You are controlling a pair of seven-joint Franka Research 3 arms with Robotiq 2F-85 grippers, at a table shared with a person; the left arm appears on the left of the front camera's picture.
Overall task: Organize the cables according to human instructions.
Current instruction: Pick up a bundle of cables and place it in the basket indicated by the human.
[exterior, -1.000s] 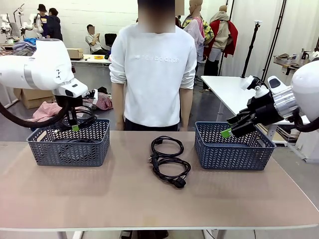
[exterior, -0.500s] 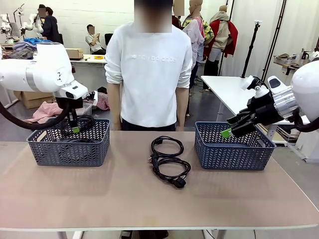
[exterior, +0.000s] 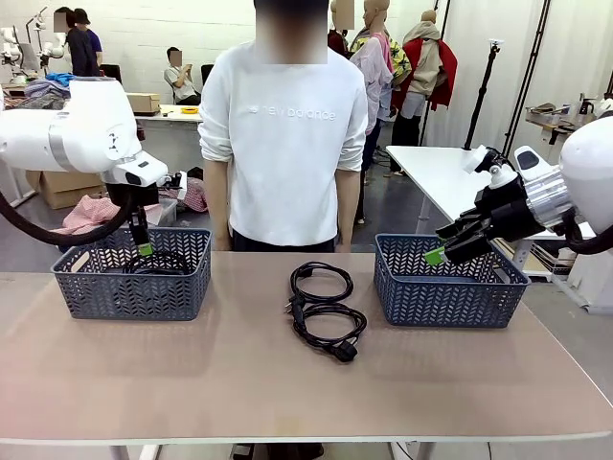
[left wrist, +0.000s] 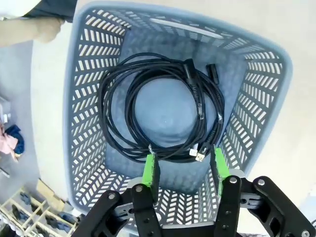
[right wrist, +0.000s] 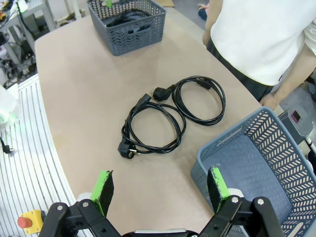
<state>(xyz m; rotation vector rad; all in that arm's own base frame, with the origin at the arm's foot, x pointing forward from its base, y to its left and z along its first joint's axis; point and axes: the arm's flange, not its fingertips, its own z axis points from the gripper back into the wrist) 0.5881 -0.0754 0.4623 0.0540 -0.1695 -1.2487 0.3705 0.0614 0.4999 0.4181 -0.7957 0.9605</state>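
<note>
Desk, near edge bare. Near cable: one black coil laid flat at mid-desk, its plug turned toward the robot's side and slightly to the right. Far cable: a second flat coil just behind, touching or overlapping the first. The pair's long axis runs from the robot's side toward the person, and loose plug ends project to the left where the coils meet. Left basket: a coiled bundle is held on its floor, laid flat, with plug ends directed at opposite walls; the number of cords in it cannot be told. Left gripper: it is hung just above this bundle, jaws parted and nothing clamped between them, one plug end lying close under the pads. Right basket: no cable is seen on the visible part of its floor. Right gripper: it is held over this basket's rim, jaws spread wide and unloaded. Person: stood behind the desk, between the baskets. Hazards, as judged: the plug under the left pads may be snagged on withdrawal. The touching coils may be dragged together if one is lifted. A thin cord flat on the desk may be missed or slipped. A lifted coil may be unwound and caught on a basket rim. A wrong basket may be chosen if the instruction is misread.
</note>
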